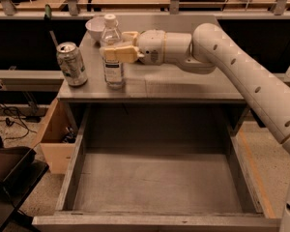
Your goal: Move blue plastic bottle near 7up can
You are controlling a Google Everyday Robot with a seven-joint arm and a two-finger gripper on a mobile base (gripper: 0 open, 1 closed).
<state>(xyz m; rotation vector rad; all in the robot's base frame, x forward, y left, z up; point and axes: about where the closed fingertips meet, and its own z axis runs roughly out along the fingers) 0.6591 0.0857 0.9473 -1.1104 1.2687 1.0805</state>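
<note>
Presently, hand (pixel 117 52): cream-coloured, with two fingers, at the end of the white robot arm (pixel 241 76) that extends from the right over the left part of the grey bench (pixel 183 83).
Hand state: opening around the tall clear plastic bottle (pixel 113 71), with one finger across its front and the other behind it.
Bottle: white cap, white label with dark print; upright inside the hand, with the base low at the bench top.
Silver soda can with green markings (pixel 72 64): upright on the bench, to the left of the hand, near the bottle but apart from it.
Small white bowl (pixel 94 27): behind the hand, a little to its left, partly hidden by the bottle.
Open grey drawer (pixel 154 178): below the hand, pulled out toward the camera.
Light wooden box (pixel 53 139): low and left of the hand, beside the drawer.
</note>
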